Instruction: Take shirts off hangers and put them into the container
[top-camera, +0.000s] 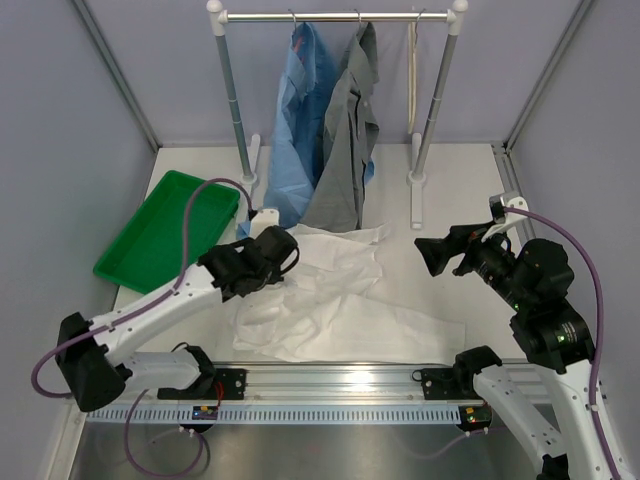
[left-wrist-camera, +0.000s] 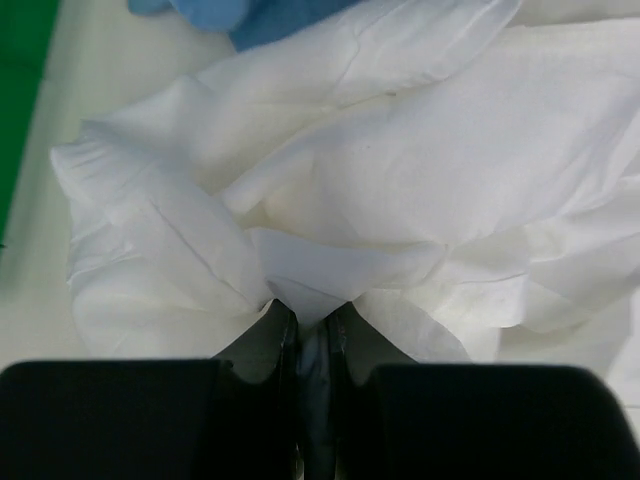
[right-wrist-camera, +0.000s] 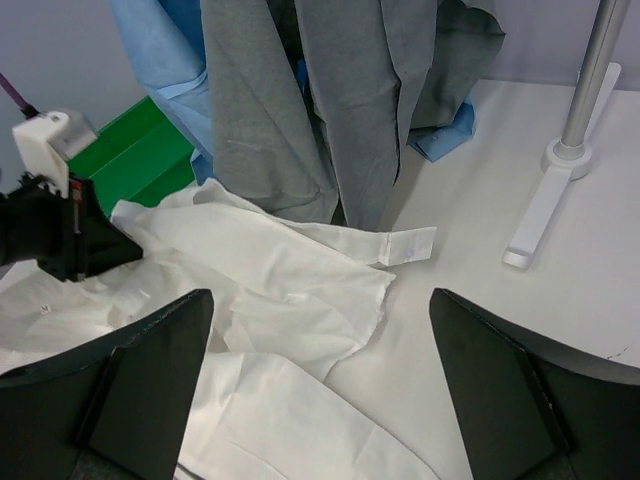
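A: Container?
B: The green container (top-camera: 150, 235) is seen at the left edge of the tabletop (top-camera: 460, 200). No shirt is seen in it.
A: Left pincer?
B: The left pincer (left-wrist-camera: 315, 320) is placed just right of the container. It is pressed nearly shut, with a fold of the white shirt (top-camera: 330, 300) nipped between its jaws.
A: Lie of that shirt?
B: It is spread crumpled on the tabletop, right of the container. Its long axis is run from beside the container away rightward. The end nearest the container is the one gripped.
A: Relation for the coming move?
B: The container is found left of the gripped fold, close by. A leftward carry over the low wall is judged needed, with the loose bulk trailed behind.
A: Others?
B: The light blue shirt (top-camera: 300, 130) and grey shirt (top-camera: 350, 140) are hung on the rail (top-camera: 340, 16), beyond and right of the container. One bare hanger (top-camera: 412, 85) is seen further right.
A: Right pincer?
B: The right pincer (top-camera: 432, 255) is held well right of the container, spread wide, with nothing gripped. The left arm is judged nearer.
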